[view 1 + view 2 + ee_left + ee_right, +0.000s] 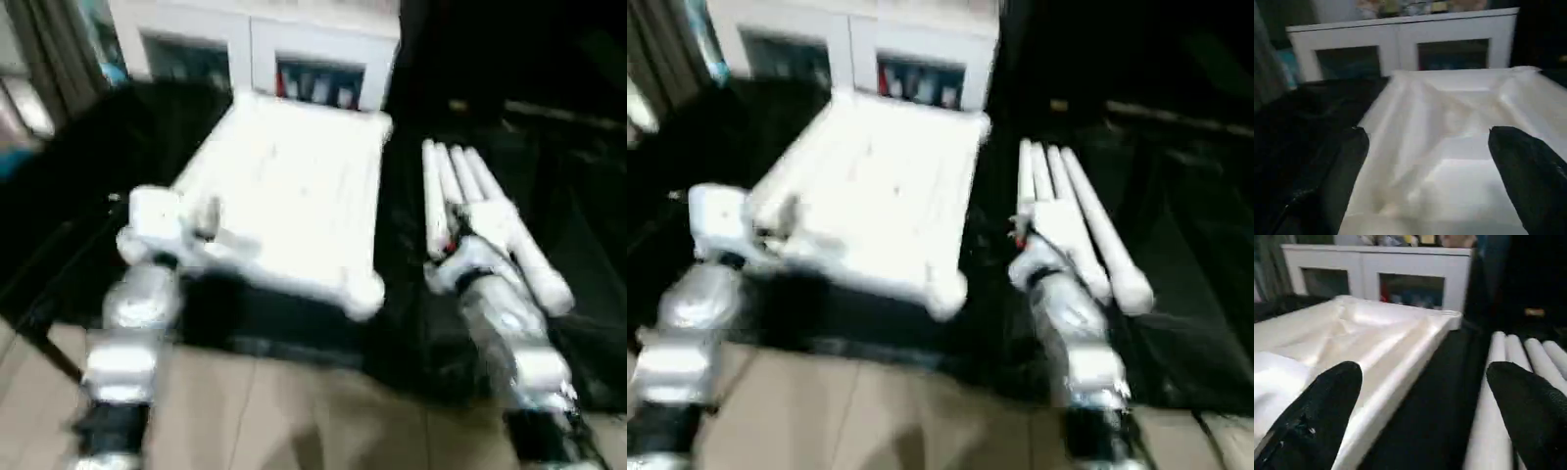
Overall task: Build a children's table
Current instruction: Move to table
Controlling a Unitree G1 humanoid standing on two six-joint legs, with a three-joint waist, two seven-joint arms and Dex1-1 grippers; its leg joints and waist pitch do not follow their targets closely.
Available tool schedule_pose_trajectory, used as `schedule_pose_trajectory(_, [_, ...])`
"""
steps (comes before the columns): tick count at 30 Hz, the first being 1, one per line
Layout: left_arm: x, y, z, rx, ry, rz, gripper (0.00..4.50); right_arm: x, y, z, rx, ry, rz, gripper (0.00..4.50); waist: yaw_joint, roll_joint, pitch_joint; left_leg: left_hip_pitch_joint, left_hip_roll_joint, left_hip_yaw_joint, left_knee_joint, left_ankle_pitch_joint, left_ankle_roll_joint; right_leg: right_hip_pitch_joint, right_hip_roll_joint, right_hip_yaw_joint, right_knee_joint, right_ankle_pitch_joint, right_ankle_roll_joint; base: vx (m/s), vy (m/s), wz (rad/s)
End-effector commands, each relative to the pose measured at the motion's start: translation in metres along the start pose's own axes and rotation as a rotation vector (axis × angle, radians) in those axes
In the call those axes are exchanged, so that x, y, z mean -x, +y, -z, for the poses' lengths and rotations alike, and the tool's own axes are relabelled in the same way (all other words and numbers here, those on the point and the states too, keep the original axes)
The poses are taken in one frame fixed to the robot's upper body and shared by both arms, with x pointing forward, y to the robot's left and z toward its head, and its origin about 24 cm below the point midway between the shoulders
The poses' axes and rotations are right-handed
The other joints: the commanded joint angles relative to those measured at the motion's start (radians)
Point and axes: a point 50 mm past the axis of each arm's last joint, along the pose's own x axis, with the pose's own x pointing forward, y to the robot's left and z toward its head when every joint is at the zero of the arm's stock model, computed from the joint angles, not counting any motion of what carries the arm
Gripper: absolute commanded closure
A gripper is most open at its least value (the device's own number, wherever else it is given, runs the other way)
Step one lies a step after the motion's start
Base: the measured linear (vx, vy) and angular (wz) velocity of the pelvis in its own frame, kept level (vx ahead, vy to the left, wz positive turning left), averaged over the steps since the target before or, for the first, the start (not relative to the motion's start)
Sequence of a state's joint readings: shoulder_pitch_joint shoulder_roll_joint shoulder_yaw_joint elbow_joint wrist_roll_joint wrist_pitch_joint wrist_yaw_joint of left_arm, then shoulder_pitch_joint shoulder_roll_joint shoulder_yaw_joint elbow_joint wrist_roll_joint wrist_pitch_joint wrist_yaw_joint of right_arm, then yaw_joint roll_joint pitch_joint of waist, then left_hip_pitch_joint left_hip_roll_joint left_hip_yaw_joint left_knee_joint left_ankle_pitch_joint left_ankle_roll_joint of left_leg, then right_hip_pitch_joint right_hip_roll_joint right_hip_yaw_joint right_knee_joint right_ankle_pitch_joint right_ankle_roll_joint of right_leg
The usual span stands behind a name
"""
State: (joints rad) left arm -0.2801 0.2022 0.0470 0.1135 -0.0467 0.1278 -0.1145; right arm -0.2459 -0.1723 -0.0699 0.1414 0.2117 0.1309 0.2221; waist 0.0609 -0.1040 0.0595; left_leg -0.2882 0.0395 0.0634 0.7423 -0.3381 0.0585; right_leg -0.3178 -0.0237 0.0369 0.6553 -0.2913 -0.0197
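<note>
White plastic, ribbed side up: the tabletop (289, 211) lies underside-up on a black-covered work surface (69, 176), its long axis running near-to-far, slightly tilted leftward at the near end. A round corner socket (364, 294) shows at the near right corner. To its right, well apart across a strip of black cloth, we note the legs (475, 211) bundled side by side, also running near-to-far, flared ends toward us.

Our left gripper (1425, 161) hangs over the near left part of the tabletop, fingers (1344, 171) spread wide with nothing between them; the ribbed surface shows through the gap. Our right gripper (1422, 401) is equally wide and empty, sitting over the black strip, one finger toward the tabletop edge, the other finger (1528, 411) over the nearest leg.

Key relation: the legs lie just right of and ahead of the right gripper, their length in line with its reach, so we judge the right arm the nearer one for a first leg pickup. It would need a small shift rightward to straddle one tube. The left arm looks placed to steady the tabletop.

Far side: a white glass-door cabinet (255, 54). Near side: pale floor (294, 411).
</note>
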Motion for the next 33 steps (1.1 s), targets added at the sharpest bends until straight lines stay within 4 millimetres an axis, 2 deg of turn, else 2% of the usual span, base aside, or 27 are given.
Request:
schedule_pose_trajectory(1, [0.0,0.005,-0.004,-0.008,-0.01,0.008,0.0,-0.001,0.007,-0.007,0.023,-0.014,-0.033,0.04,0.036,-0.004,-0.048,-0.099,0.041,-0.002,-0.002,0.086,-0.016,0.144,-0.173,0.141,-0.158,-0.218,-0.131,0.158,-0.043,0.08])
schedule_pose_trajectory(2, [-0.001,0.004,-0.004,-0.006,-0.011,0.012,0.0,-0.001,0.007,-0.006,0.027,-0.009,-0.035,0.04,0.031,0.002,-0.048,-0.114,0.049,-0.004,-0.004,0.115,-0.027,0.155,-0.168,0.134,-0.162,-0.164,-0.183,0.174,-0.005,0.1])
schedule_pose_trajectory(3, [-0.001,0.002,-0.005,0.0,-0.014,0.032,0.0,0.003,0.006,-0.004,0.015,0.004,-0.034,0.04,0.035,0.029,-0.042,-0.126,0.078,-0.007,-0.049,0.183,-0.045,0.152,-0.15,0.089,-0.181,-0.164,-0.243,0.174,-0.005,0.1])
schedule_pose_trajectory(4, [0.0,0.001,-0.005,-0.001,-0.014,0.041,0.0,0.004,0.005,-0.004,0.005,0.003,-0.028,0.04,0.04,0.068,-0.044,-0.105,0.114,-0.005,-0.14,0.226,-0.032,0.139,-0.101,0.021,-0.18,-0.199,-0.216,0.183,0.042,0.05])
schedule_pose_trajectory(5, [0.0,0.0,-0.005,-0.002,-0.015,0.047,0.0,0.006,0.004,-0.004,-0.001,0.003,-0.024,0.04,0.033,0.085,-0.054,-0.078,0.131,0.001,-0.182,0.235,-0.022,0.132,-0.07,-0.024,-0.17,-0.194,-0.181,0.209,0.133,0.02])
schedule_pose_trajectory(6, [0.0,-0.001,-0.005,-0.001,-0.015,0.049,0.0,0.006,0.004,-0.004,-0.001,0.003,-0.025,0.04,-0.021,0.144,-0.072,0.062,0.217,-0.13,-0.242,-0.005,0.028,-0.02,0.013,-0.112,0.036,-0.195,-0.064,0.209,0.133,0.02])
schedule_pose_trajectory(7, [0.001,-0.003,-0.004,0.006,-0.014,0.063,0.0,0.01,0.003,-0.004,-0.001,0.005,-0.033,0.04,-0.006,0.106,-0.097,0.122,0.288,-0.093,-0.209,-0.066,-0.068,-0.08,-0.023,-0.097,0.094,-0.162,0.037,0.256,0.144,-0.15])
schedule_pose_trajectory(9, [0.002,-0.007,-0.003,0.016,-0.012,0.083,0.0,0.016,-0.001,-0.003,0.026,0.016,-0.024,0.04,0.003,0.099,-0.074,0.075,0.256,0.001,-0.247,-0.071,-0.215,-0.099,-0.025,-0.127,0.104,-0.038,0.071,0.221,0.116,-0.34])
schedule_pose_trajectory(10, [0.003,-0.01,-0.002,0.018,-0.01,0.103,0.0,0.019,-0.003,-0.003,0.017,0.019,-0.021,0.04,0.002,0.095,-0.076,0.081,0.254,0.021,-0.256,-0.055,-0.228,-0.108,-0.031,-0.136,0.101,0.002,0.056,0.193,0.095,-0.45])
schedule_pose_trajectory(13, [0.003,-0.015,-0.002,0.024,-0.012,0.135,0.0,0.026,-0.007,-0.006,0.023,0.019,-0.009,0.04,-0.003,0.047,-0.049,0.09,0.251,0.157,-0.307,-0.164,-0.197,-0.119,-0.083,-0.137,0.014,0.176,-0.078,0.202,-0.006,-0.51])
schedule_pose_trajectory(14, [0.004,-0.019,-0.001,0.04,-0.02,0.144,0.0,0.031,-0.01,-0.007,0.02,0.018,0.004,0.04,0.004,-0.004,-0.053,0.098,0.169,0.207,-0.24,-0.261,-0.163,-0.089,-0.098,-0.07,-0.069,0.078,-0.163,0.246,-0.103,-0.26])
schedule_pose_trajectory(15, [0.005,-0.02,-0.002,0.05,-0.026,0.148,0.0,0.032,-0.011,-0.008,0.02,0.018,0.009,0.04,0.075,-0.001,-0.061,0.022,0.091,0.135,-0.079,-0.183,-0.035,0.025,-0.258,0.079,-0.181,-0.256,-0.192,0.246,-0.103,-0.26])
schedule_pose_trajectory(16, [0.005,-0.02,-0.002,0.05,-0.026,0.148,0.0,0.032,-0.011,-0.008,0.02,0.018,0.009,0.04,0.055,-0.022,-0.075,-0.037,0.085,0.1,-0.033,-0.094,-0.026,0.073,-0.28,0.115,-0.167,-0.236,-0.249,0.25,-0.075,-0.16])
schedule_pose_trajectory(17, [0.006,-0.022,0.0,0.033,-0.014,0.152,0.0,0.035,-0.012,-0.008,0.02,0.024,0.011,0.04,0.043,-0.019,-0.083,-0.106,0.09,0.045,-0.026,0.126,-0.056,0.104,-0.237,0.063,-0.101,0.076,-0.239,0.222,-0.057,-0.22])
schedule_pose_trajectory(18, [0.007,-0.022,0.002,0.029,-0.006,0.152,0.0,0.037,-0.011,-0.008,0.027,0.03,0.011,0.04,0.039,-0.015,-0.092,-0.114,0.079,0.028,-0.057,0.328,-0.088,0.092,-0.184,0.028,-0.049,0.64,-0.215,0.222,-0.057,-0.22])
schedule_pose_trajectory(19, [0.007,-0.022,0.004,0.027,0.004,0.158,0.0,0.037,-0.011,-0.008,0.034,0.034,0.013,0.04,0.031,0.003,-0.084,-0.104,0.077,0.028,-0.133,0.497,-0.086,0.046,-0.115,-0.053,-0.018,1.03,-0.166,0.013,-0.065,-0.13])
schedule_pose_trajectory(20, [0.008,-0.021,0.005,-0.007,-0.003,0.151,0.0,0.037,-0.009,-0.008,0.031,0.037,0.012,0.04,0.028,0.03,-0.08,-0.105,0.082,0.03,-0.174,0.57,-0.084,0.025,-0.082,-0.082,-0.01,1.063,-0.127,-0.147,-0.049,-0.16])
schedule_pose_trajectory(21, [0.008,-0.021,0.005,-0.021,0.002,0.15,0.0,0.037,-0.008,-0.008,0.037,0.04,0.017,0.04,0.013,0.055,-0.09,-0.11,0.112,0.028,-0.17,0.635,-0.044,0.025,-0.039,-0.095,-0.006,0.97,-0.042,-0.147,-0.049,-0.16])
schedule_pose_trajectory(22, [0.008,-0.021,0.005,-0.024,0.004,0.149,0.0,0.037,-0.008,-0.008,0.038,0.041,0.018,0.04,0.009,0.063,-0.092,-0.101,0.155,0.01,-0.172,0.628,-0.033,0.016,-0.048,-0.098,-0.007,0.846,-0.017,0.0,0.0,0.0])
schedule_pose_trajectory(23, [0.008,-0.021,0.006,-0.028,0.006,0.15,0.0,0.037,-0.007,-0.008,0.039,0.043,0.019,0.04,0.004,0.071,-0.091,-0.072,0.256,-0.026,-0.186,0.513,0.004,-0.018,-0.09,-0.079,-0.017,0.508,-0.031,0.0,0.0,0.0])
schedule_pose_trajectory(24, [0.008,-0.022,0.005,-0.028,0.004,0.152,0.0,0.037,-0.005,-0.008,0.036,0.046,0.016,0.04,-0.003,0.076,-0.089,-0.052,0.307,-0.047,-0.204,0.397,0.064,-0.03,-0.107,-0.068,-0.021,0.281,-0.096,0.0,0.0,0.0])
schedule_pose_trajectory(25, [0.009,-0.022,0.005,-0.03,0.0,0.151,0.0,0.037,-0.003,-0.008,0.03,0.045,0.012,0.04,-0.01,0.082,-0.081,-0.047,0.339,-0.061,-0.227,0.318,0.141,-0.046,-0.099,-0.073,-0.013,0.129,-0.161,0.0,0.0,0.0])
schedule_pose_trajectory(28, [0.009,-0.022,0.006,-0.023,0.003,0.149,0.0,0.035,0.0,-0.009,0.021,0.048,0.009,0.04,-0.027,0.08,-0.072,-0.041,0.359,-0.065,-0.267,0.166,0.266,-0.075,-0.079,-0.102,0.031,-0.004,-0.291,-0.028,-0.05,0.08])
schedule_pose_trajectory(30, [0.009,-0.022,0.007,-0.004,0.021,0.151,0.0,0.034,0.001,-0.008,0.019,0.051,0.001,0.04,-0.031,0.06,-0.066,-0.07,0.322,-0.026,-0.27,-0.003,0.238,-0.066,-0.092,-0.094,0.011,0.0,-0.389,-0.072,-0.172,0.13])
schedule_pose_trajectory(31, [0.009,-0.022,0.007,0.002,0.023,0.152,0.0,0.033,0.002,-0.009,0.012,0.047,0.0,0.04,-0.015,0.027,-0.059,-0.102,0.171,0.072,-0.148,-0.129,0.139,-0.058,-0.104,-0.065,-0.107,-0.118,-0.449,-0.07,-0.185,0.12])
schedule_pose_trajectory(32, [0.009,-0.022,0.007,0.005,0.024,0.152,0.0,0.033,0.002,-0.009,0.006,0.045,0.001,0.04,0.009,-0.006,-0.065,-0.101,0.081,0.127,0.026,-0.116,0.094,-0.051,-0.126,-0.048,-0.173,-0.266,-0.376,-0.074,-0.187,-0.01])
schedule_pose_trajectory(33, [0.009,-0.021,0.006,0.005,0.023,0.151,0.0,0.032,0.002,-0.009,0.005,0.045,0.0,0.04,0.029,0.003,-0.053,-0.136,0.097,0.101,0.015,-0.003,-0.016,-0.024,-0.171,-0.009,-0.17,-0.561,-0.037,-0.074,-0.187,-0.01])
